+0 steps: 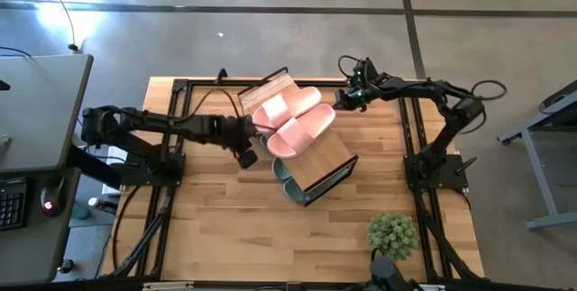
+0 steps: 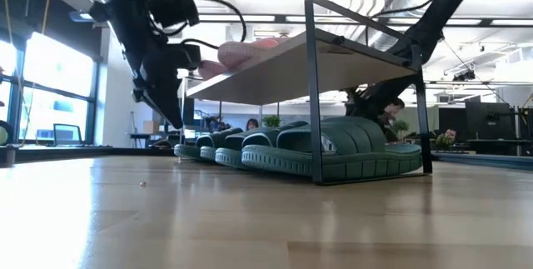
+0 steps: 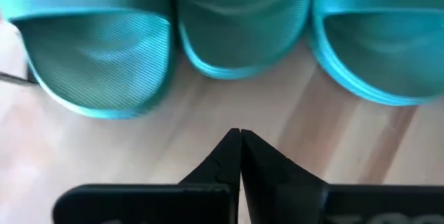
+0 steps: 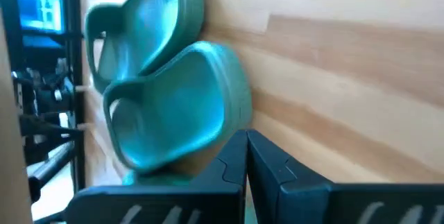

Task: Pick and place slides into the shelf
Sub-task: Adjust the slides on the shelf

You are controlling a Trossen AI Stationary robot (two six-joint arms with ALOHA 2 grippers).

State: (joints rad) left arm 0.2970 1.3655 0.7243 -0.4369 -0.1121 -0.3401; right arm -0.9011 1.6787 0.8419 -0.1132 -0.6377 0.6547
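The shelf (image 1: 326, 158) stands slantwise mid-table, a light plank on a black frame (image 2: 310, 86). Two pale pink slides (image 1: 288, 106) (image 1: 303, 131) lie side by side on its plank. Several sage-green slides (image 2: 333, 148) sit in a row on the table under the plank, and their toes show in the left wrist view (image 3: 239, 37). My left gripper (image 1: 249, 153) (image 3: 241, 135) is shut, low by the shelf's left side, pointing at the green slides. My right gripper (image 1: 346, 99) (image 4: 246, 137) is shut at the shelf's far right side, close beside a green slide (image 4: 173, 113).
A small potted plant (image 1: 392, 234) stands near the table's near right corner. Black frame rails (image 1: 410, 129) run along the table's left and right sides. Bare wood (image 1: 234, 228) lies between the shelf and the near edge. A desk with a keyboard (image 1: 11, 205) is left of the table.
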